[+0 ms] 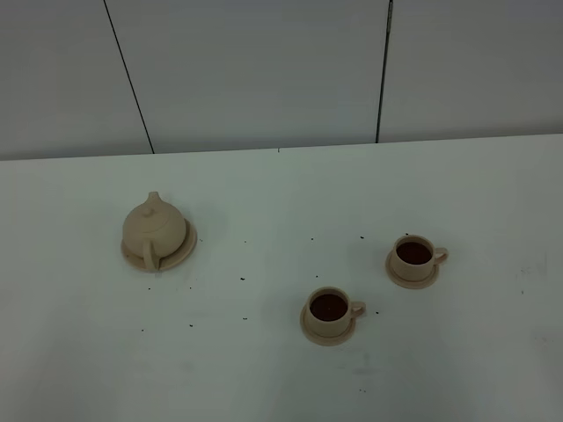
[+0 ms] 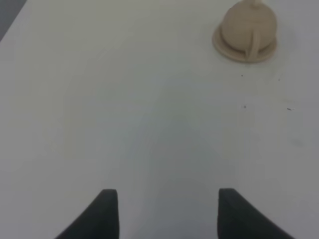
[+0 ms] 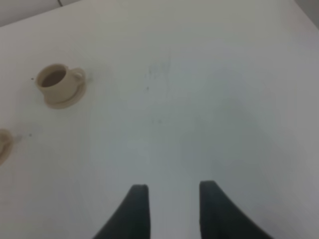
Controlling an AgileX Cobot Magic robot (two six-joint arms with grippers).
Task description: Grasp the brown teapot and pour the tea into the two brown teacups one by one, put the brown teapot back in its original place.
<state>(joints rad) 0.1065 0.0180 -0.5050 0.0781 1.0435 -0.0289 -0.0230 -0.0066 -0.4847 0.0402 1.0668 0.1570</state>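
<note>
The brown teapot [image 1: 154, 226] sits upright with its lid on, resting on its wide saucer, the original place [image 1: 186, 247], at the table's left. The two brown teacups [image 1: 413, 255] [image 1: 330, 309] stand on small saucers to the right, each holding dark tea [image 1: 413, 252] [image 1: 329, 306]. Neither arm shows in the exterior high view. My left gripper [image 2: 168, 214] is open and empty, far back from the teapot [image 2: 247, 25]. My right gripper [image 3: 173, 209] is open with nothing between its fingers, well away from the far cup [image 3: 55, 79]. A sliver of the other cup's saucer [image 3: 4, 144] shows at that frame's edge.
Small dark specks [image 1: 243, 279] dot the white table [image 1: 264, 369] between teapot and cups. A grey panelled wall [image 1: 264, 70] rises behind the table's far edge.
</note>
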